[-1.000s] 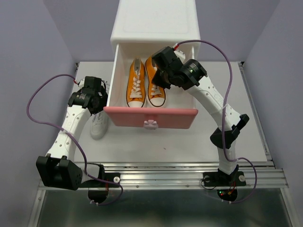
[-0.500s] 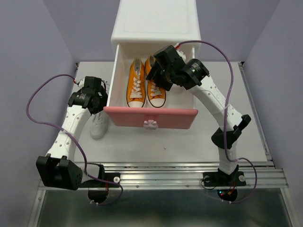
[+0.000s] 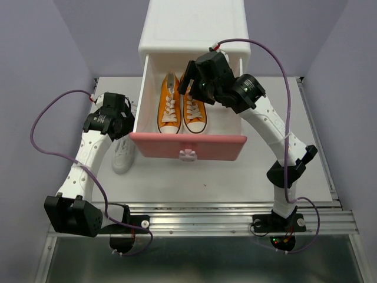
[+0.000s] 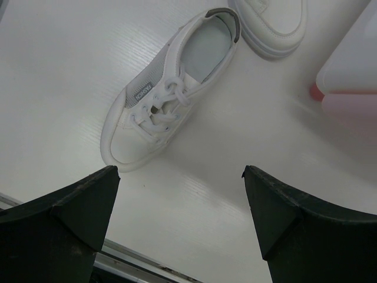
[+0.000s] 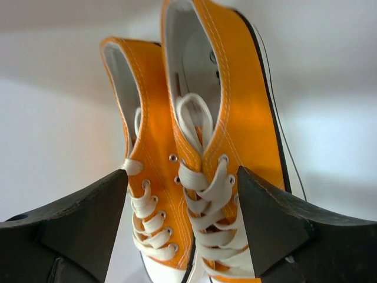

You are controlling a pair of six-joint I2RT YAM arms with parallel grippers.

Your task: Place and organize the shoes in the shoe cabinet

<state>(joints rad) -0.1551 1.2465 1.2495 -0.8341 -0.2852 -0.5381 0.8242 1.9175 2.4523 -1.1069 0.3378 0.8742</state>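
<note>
Nearest, to the left of the drawer [image 3: 187, 145], the left hand [image 4: 179, 174] is held above the tabletop [image 4: 65, 65] with its fingers spread wide and nothing between them. One white shoe [image 4: 168, 100] is seen lying flat just beyond the hand, a little apart from the drawer's left wall. A second white shoe [image 4: 274, 23], partly cut off from view, lies farther on and closer to that wall.

Inside the drawer, the orange shoes [image 3: 169, 107] are laid side by side with their toes toward the pink front. They are set toward the drawer's left, so a bare strip is left along its right wall. Over the heel end of the right-hand orange shoe the right hand [image 5: 182, 172] is held with its fingers parted, and nothing appears to be gripped. Behind the drawer stands the white body of the cabinet [image 3: 193, 29].

Trouble is most likely to be met at the laces. If the right hand is lifted carelessly, a loop could be snagged and the orange shoe dragged askew. The white shoe could also be pinched by its soft upper alone, so that it tips or slips while being carried over the drawer's left wall. With the right hand above the drawer, the two hands could be brought into each other's way.
</note>
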